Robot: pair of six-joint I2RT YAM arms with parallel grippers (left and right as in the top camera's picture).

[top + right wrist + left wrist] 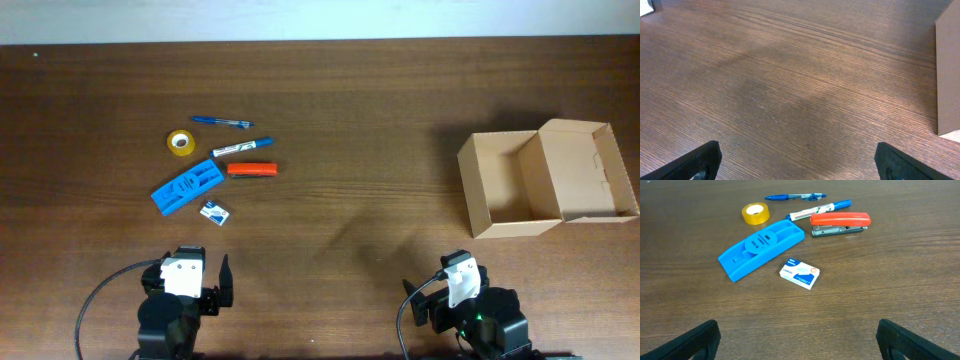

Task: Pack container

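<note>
The tan cardboard container (505,185) stands open at the right, its flap lid (588,170) folded out to the right; one wall shows in the right wrist view (948,75). At the left lie a yellow tape roll (181,143) (755,213), a blue pen (222,122) (795,196), a blue-capped marker (242,148) (818,209), a red stapler (251,170) (840,223), a blue hole punch (187,187) (761,246) and a staples box (214,211) (799,273). My left gripper (207,272) (799,342) is open and empty near the front edge. My right gripper (455,272) (799,162) is open and empty, left of the container.
The dark wooden table (350,120) ends at a pale wall strip along the back. Black cables loop beside both arm bases at the front edge.
</note>
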